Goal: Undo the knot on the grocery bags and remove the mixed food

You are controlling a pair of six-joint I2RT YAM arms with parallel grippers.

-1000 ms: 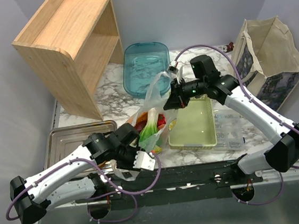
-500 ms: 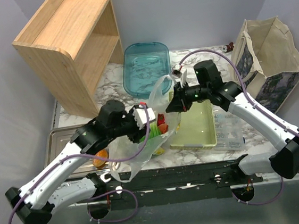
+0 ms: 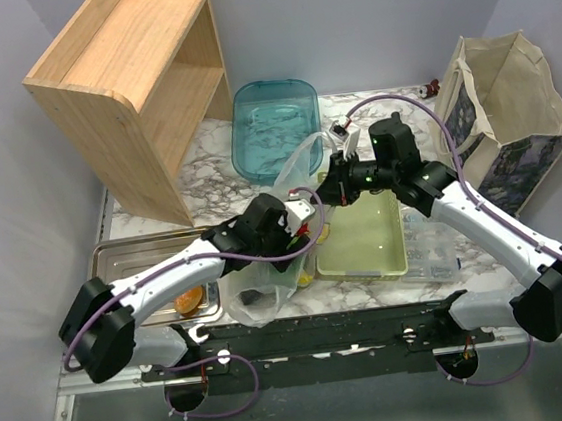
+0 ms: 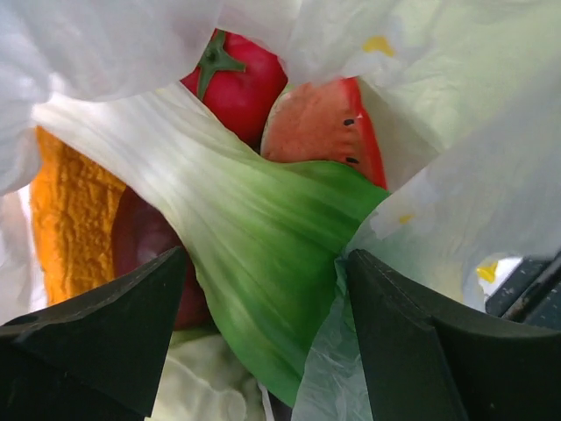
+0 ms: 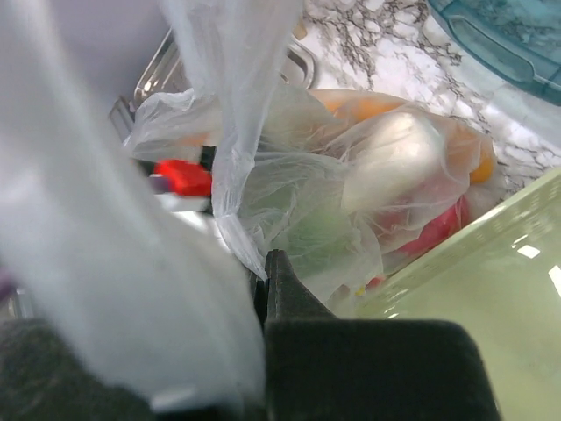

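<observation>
Plastic bag: the translucent grocery bag (image 3: 258, 278) sits on the marble worktop (image 3: 208, 168) between the metal tray (image 3: 125, 257) and the green tray (image 3: 365, 242). Its mouth gapes, so the knot looks undone.
Contents: the leafy vegetable (image 4: 254, 219) lies on top. The tomato (image 4: 232, 83) and the watermelon wedge (image 4: 320, 132) are behind it, and the dark red apple (image 4: 140, 250) is partly hidden beneath.
Right gripper (image 5: 263, 263): clamped on a fold of the bag's film, holding that side up and away.
Left gripper (image 4: 263, 259): spread wide inside the bag mouth, one finger on each side of the leafy vegetable. Contact cannot be made out.
Step in hand: probably the first pick of food.
Doing it well: go a little lower so the pads meet the thick stalk, not the leaf edge. Loose film lies by the right-hand finger, so keep it out of the pinch. Close gently, then lift straight up while the right side holds the mouth taut.
Left arm pose: reaches in from the left, forearm low, wrist tipped down into the bag.
Right arm pose: elbow out to the right, forearm over the green tray, wrist at the bag's upper edge.
</observation>
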